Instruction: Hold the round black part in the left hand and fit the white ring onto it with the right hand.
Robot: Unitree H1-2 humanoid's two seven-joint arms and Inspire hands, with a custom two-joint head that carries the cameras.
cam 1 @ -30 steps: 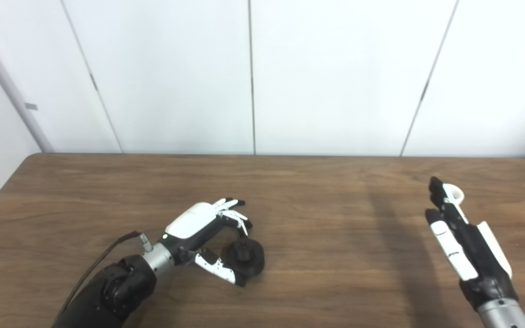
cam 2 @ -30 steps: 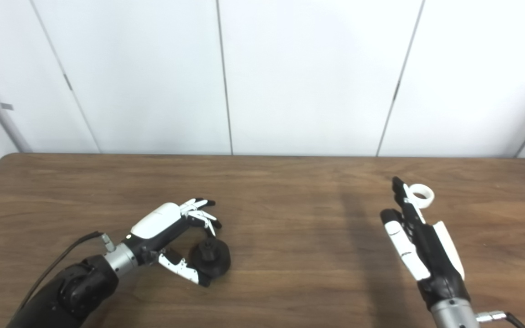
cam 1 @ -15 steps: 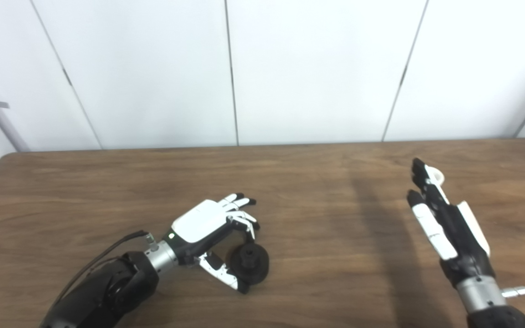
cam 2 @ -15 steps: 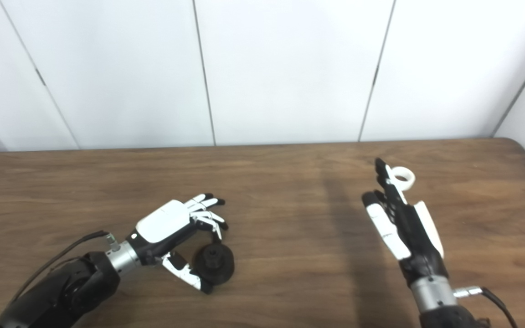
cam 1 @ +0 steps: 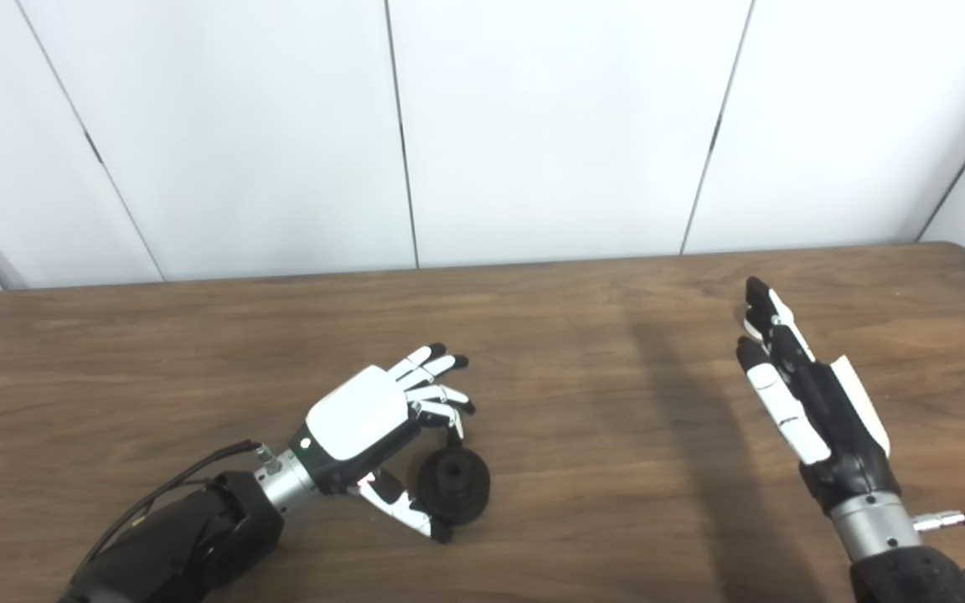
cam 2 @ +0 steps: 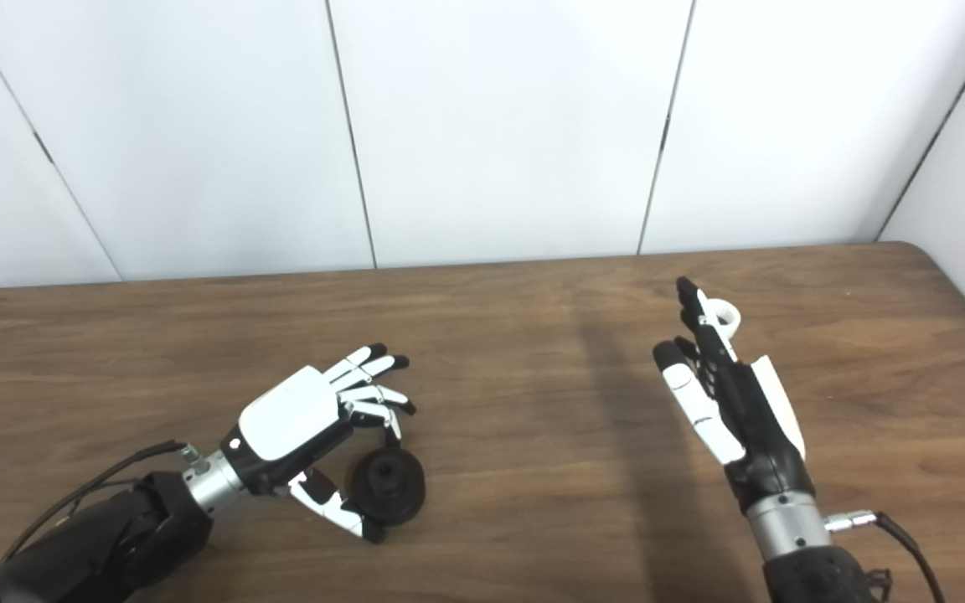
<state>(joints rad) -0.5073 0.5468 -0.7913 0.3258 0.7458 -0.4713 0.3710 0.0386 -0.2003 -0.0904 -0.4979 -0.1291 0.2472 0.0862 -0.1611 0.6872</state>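
Meanwhile the left hand is cupping, fingers spread, around the round black part on the table — not gripping yet — while the right hand, flat and empty, is reaching beside the white ring.

Wood, plastic and metal surfaces

The table is dark grained wood with a soft sheen; the round black part looks matt; the left hand wears glossy white plastic shells.
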